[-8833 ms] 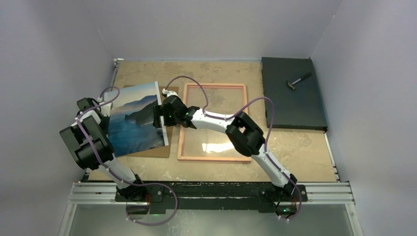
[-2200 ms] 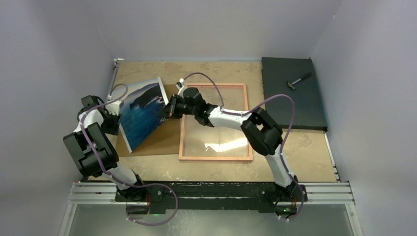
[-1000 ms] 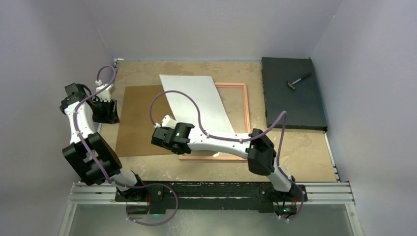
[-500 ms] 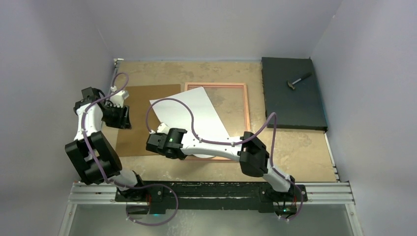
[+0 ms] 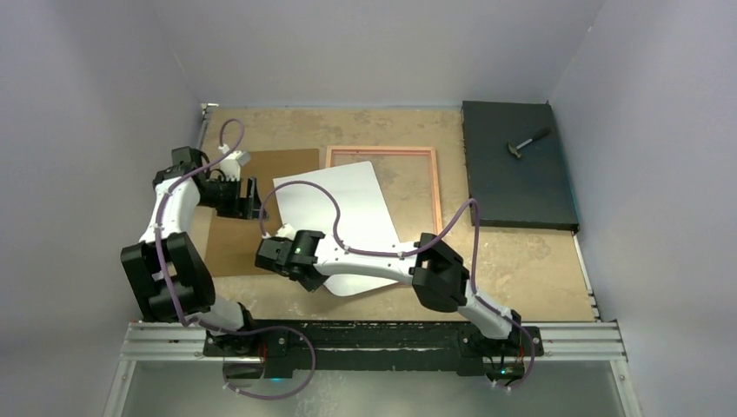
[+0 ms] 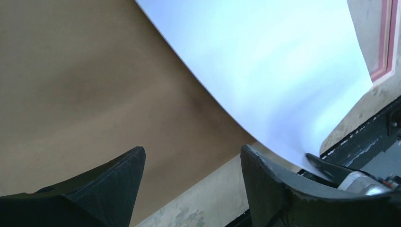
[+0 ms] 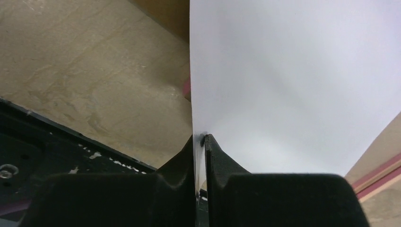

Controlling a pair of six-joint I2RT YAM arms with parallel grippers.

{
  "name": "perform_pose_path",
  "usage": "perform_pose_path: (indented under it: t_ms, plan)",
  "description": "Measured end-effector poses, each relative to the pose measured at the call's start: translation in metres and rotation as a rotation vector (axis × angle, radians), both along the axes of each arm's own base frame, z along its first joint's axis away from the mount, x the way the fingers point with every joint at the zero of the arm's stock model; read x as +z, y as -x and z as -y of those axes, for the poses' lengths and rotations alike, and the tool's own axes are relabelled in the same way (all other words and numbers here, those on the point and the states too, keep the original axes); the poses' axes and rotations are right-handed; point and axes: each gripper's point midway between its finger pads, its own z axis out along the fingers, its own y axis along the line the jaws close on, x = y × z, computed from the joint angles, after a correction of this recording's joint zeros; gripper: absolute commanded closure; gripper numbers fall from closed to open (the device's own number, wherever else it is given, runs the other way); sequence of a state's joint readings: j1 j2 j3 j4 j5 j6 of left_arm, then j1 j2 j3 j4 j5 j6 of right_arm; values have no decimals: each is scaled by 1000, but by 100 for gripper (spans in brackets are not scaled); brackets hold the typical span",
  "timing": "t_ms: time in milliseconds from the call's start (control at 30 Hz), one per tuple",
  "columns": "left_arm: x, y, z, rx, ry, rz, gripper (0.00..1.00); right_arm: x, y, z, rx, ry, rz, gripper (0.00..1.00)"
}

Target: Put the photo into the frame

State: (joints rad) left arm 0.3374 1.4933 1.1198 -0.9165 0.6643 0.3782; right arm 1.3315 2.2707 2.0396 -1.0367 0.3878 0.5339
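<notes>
The photo (image 5: 339, 208) lies white back up, slanting across the left part of the frame (image 5: 432, 191) and the table in front of it; its picture side is hidden. My right gripper (image 5: 282, 258) is shut on the photo's near-left edge, and in the right wrist view the sheet (image 7: 293, 85) is pinched between the jaws of the right gripper (image 7: 199, 139). My left gripper (image 5: 254, 198) hovers open over the brown backing board (image 5: 261, 165), close beside the photo's left edge. Nothing sits between the left gripper's (image 6: 191, 161) fingers, and the photo (image 6: 265, 61) is just ahead of them.
The pink frame rim (image 7: 378, 176) shows beyond the sheet, as does the frame rim (image 6: 385, 47) in the left wrist view. A black mat (image 5: 517, 182) with a small hammer (image 5: 527, 143) lies back right. Grey walls close in on three sides. The metal rail (image 5: 374, 340) runs along the near edge.
The photo still lies nearly flat, pulled nearer by the right gripper. The left gripper has moved right towards the photo and opened wider.
</notes>
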Motion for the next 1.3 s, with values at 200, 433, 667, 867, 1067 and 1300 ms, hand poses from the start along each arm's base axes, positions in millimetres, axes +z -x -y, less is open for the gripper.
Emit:
perform_pose_path:
  t_ms: [200, 433, 667, 867, 1067, 1300]
  plan:
    - [-14, -3, 29, -59, 35, -42, 30, -10, -2, -11, -35, -83, -50, 91]
    - [-43, -7, 48, -49, 83, -151, 35, -15, -17, -21, -89, -163, -67, 79]
    - [-47, -14, 65, -37, 102, -165, 44, -12, -21, -31, -108, -237, -92, 72]
    - [-55, -17, 90, -80, 99, -177, 61, -8, -21, -34, -118, -302, -122, 67]
    - [-72, -14, 95, -89, 79, -231, 87, 7, -25, -42, -120, -385, -147, 31]
    - [-73, -19, 95, -86, 60, -227, 94, 18, -19, -44, -88, -461, -200, 3]
